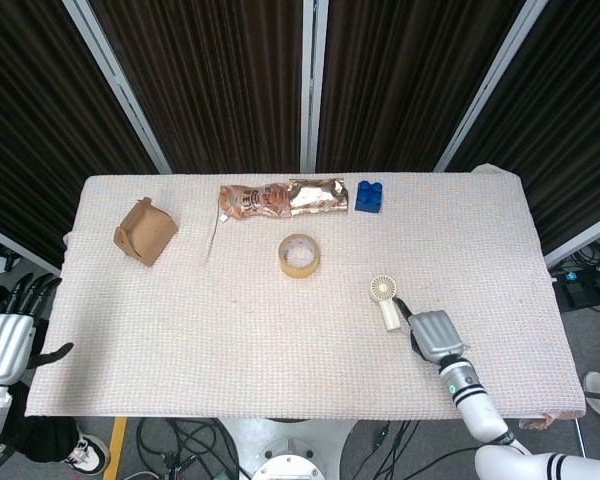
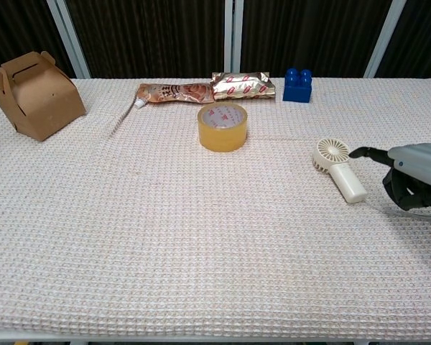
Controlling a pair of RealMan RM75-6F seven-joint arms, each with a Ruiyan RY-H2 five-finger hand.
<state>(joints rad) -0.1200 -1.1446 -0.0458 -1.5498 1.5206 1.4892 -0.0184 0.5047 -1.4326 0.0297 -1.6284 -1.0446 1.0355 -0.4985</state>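
A small white hand-held fan [image 1: 385, 300] [image 2: 337, 169] lies flat on the cloth-covered table [image 1: 230, 340], head to the back and handle to the front right. My right hand [image 1: 435, 335] [image 2: 414, 176] sits just right of the handle, a short gap apart. Its index finger stretches toward the fan and its other fingers bend down to the cloth. It holds nothing. My left hand [image 1: 10, 335] hangs off the table's left front corner, fingers spread and empty, seen only in the head view.
A roll of yellow tape [image 1: 299, 254] [image 2: 222, 126] lies mid-table. Along the back lie a brown pouch [image 1: 255, 200] [image 2: 174, 92], a foil packet [image 1: 318, 195] [image 2: 243, 85] and a blue brick [image 1: 369, 196] [image 2: 297, 85]. A cardboard box [image 1: 145, 231] [image 2: 36, 93] stands at left.
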